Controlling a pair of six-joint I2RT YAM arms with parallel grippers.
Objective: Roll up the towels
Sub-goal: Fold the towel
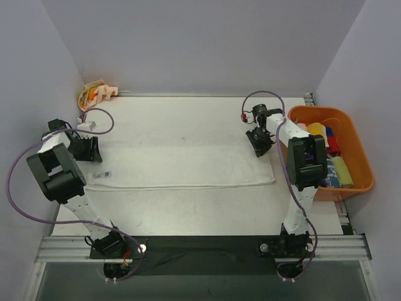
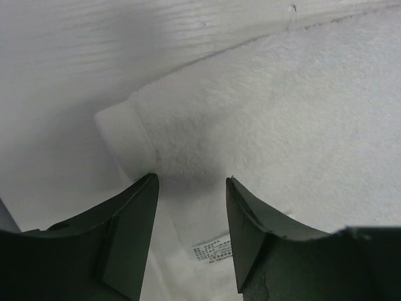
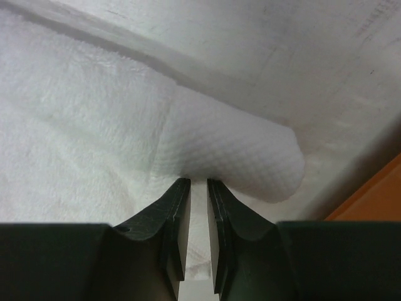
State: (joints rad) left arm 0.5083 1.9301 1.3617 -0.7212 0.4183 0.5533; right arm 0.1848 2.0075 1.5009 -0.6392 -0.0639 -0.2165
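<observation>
At the table's (image 1: 188, 119) 10 o'clock corner a cream towel with orange blotches (image 1: 94, 95) lies bunched against the walls. The left gripper (image 1: 88, 150) hangs at 9 o'clock over the far-left corner of the large white towel (image 1: 182, 166), close to the side wall. Its wrist view shows the jaws released and wide apart, straddling a turned-over edge of cloth, with a label (image 2: 213, 251) just below. The towel lies flat across the centre, with bare table beyond its far edge toward 12 and before its near edge toward 6. The right gripper (image 3: 194, 182) sits at the towel's far-right corner, its tips against a short rolled end. The jaws are nearly together, and I cannot tell whether they pinch cloth. At 3 o'clock, just beside that arm, the orange bin (image 1: 316, 110) holds small coloured rolled towels (image 1: 335, 169).
</observation>
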